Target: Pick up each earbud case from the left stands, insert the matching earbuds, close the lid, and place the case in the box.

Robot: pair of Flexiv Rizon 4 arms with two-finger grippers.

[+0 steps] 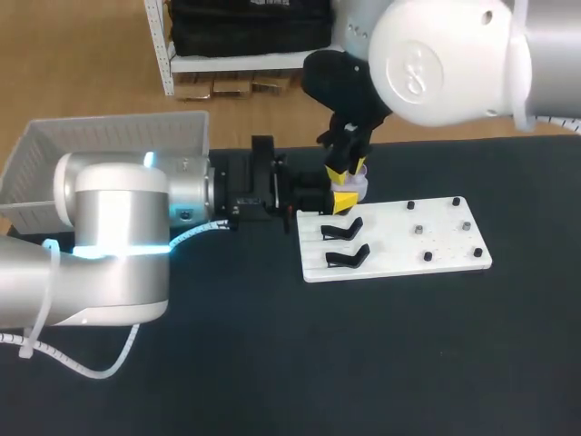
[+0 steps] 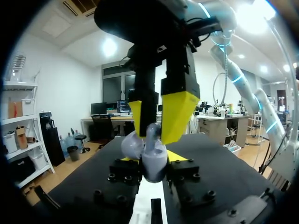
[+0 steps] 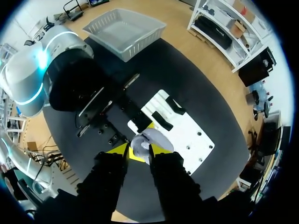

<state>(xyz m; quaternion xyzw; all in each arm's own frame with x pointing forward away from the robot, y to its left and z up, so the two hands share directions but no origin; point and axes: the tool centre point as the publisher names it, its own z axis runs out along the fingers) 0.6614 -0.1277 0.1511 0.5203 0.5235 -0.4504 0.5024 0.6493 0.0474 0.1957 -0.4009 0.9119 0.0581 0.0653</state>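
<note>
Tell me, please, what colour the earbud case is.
Earbud case: pale lilac, clearest in the left wrist view.

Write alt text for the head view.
The left pincer holds a lavender earbud case by a corner of the white board, the right pincer directly above it. Two black stands sit on the board; a white basket lies far left.

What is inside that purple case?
The right gripper hangs right over the open case, held by the left gripper. It hides the inside, so earbuds cannot be seen.
</note>
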